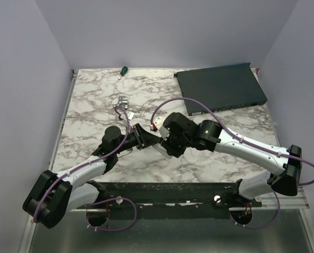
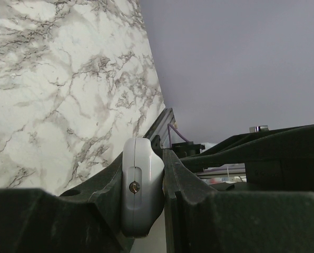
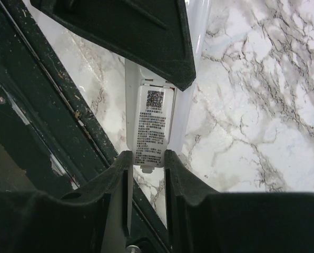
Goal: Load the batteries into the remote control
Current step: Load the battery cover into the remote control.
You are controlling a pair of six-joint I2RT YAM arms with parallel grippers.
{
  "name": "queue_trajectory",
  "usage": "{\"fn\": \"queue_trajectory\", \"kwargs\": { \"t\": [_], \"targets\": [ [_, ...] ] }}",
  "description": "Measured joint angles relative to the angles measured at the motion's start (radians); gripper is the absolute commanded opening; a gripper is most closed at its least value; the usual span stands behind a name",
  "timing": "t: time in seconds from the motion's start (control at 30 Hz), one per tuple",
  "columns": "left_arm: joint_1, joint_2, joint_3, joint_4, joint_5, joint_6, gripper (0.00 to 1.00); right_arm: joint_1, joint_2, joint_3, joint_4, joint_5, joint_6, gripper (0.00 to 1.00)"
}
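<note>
i see my left pincer (image 2: 144, 166) clenched tight on one end of the white remote (image 2: 141, 196). my right pincer (image 3: 148, 158) grips the other end, on the side with the label. the remote hangs between them, above the surface (image 3: 262, 105), near its front edge.

Left arm (image 1: 88, 171): runs low from its base toward the remote control (image 2: 141, 184), forearm slanting up and to the right in the top view. Left gripper (image 1: 145, 138) is clamped on the remote control's rounded end. One of its fingers (image 2: 101, 184) lies against each broad face, jaws almost together.

Right arm (image 1: 252, 147): comes in from the opposite side of the remote control, wrist (image 1: 180, 126) tipped down over it. Right gripper (image 3: 146, 158) is closed across the labelled back, a pad on each long edge, jaws partly apart.

Both grippers meet at the remote control, fingertips close together.
</note>
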Motion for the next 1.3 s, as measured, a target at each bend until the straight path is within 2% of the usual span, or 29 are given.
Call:
{"fn": "queue_trajectory", "kwargs": {
  "t": [1.3],
  "targets": [
    [0.000, 0.012, 0.004, 0.001, 0.006, 0.000, 0.00, 0.000, -0.012, 0.000, -0.018, -0.001, -0.001, 0.06]
  ]
}}
